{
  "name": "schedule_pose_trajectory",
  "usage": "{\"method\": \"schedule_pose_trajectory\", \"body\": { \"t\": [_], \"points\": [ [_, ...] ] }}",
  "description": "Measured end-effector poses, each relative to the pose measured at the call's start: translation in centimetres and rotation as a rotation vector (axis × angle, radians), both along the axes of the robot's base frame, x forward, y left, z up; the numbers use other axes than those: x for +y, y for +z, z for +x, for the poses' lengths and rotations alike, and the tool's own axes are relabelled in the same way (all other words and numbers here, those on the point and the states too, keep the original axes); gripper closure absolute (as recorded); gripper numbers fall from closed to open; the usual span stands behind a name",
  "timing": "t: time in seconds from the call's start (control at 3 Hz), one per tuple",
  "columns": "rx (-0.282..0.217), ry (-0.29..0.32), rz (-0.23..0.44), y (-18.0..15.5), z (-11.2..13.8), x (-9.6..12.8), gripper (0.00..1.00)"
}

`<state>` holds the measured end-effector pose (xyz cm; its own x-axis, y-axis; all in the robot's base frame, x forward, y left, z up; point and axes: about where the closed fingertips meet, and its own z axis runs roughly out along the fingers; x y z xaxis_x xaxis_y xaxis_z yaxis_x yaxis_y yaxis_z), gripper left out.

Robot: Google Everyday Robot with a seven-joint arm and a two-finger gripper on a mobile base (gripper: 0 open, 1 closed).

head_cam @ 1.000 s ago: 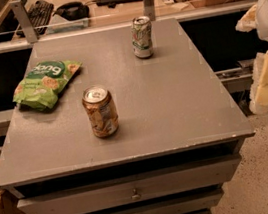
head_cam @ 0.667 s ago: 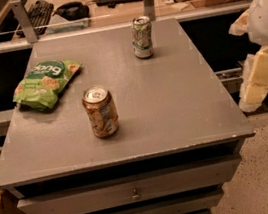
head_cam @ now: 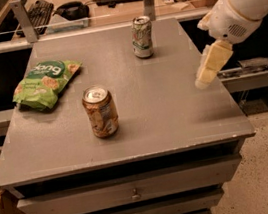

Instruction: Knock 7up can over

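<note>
The 7up can, slim and silver-white with pale green patches, stands upright near the back middle of the grey table. My gripper, with cream-coloured fingers on a white arm, hangs above the table's right side. It is to the right of the 7up can and a little nearer the front, well apart from it. It holds nothing that I can see.
An orange-brown, gold-topped can stands upright at the front left of centre. A green snack bag lies at the left. Behind the table is a desk with a keyboard. Drawers sit below the tabletop.
My arm has moved left, in over the table's right edge, bringing the gripper closer to the 7up can. The cans and the bag have not moved.
</note>
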<state>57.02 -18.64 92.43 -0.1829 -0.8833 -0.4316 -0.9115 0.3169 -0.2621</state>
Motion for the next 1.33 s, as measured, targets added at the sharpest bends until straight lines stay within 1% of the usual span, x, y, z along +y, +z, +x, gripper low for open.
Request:
{"method": "schedule_pose_trajectory", "body": {
  "t": [0.33, 0.67, 1.0, 1.33],
  "points": [
    [-0.084, -0.003, 0.102, -0.1, 5.4, 2.0, 0.0],
    [-0.151, -0.017, 0.221, -0.4, 10.8, 4.4, 0.0],
    [-0.18, -0.03, 0.303, -1.6, 15.0, 6.0, 0.0],
    [-0.172, -0.049, 0.397, -3.0, 17.9, 6.5, 0.0]
  ]
}}
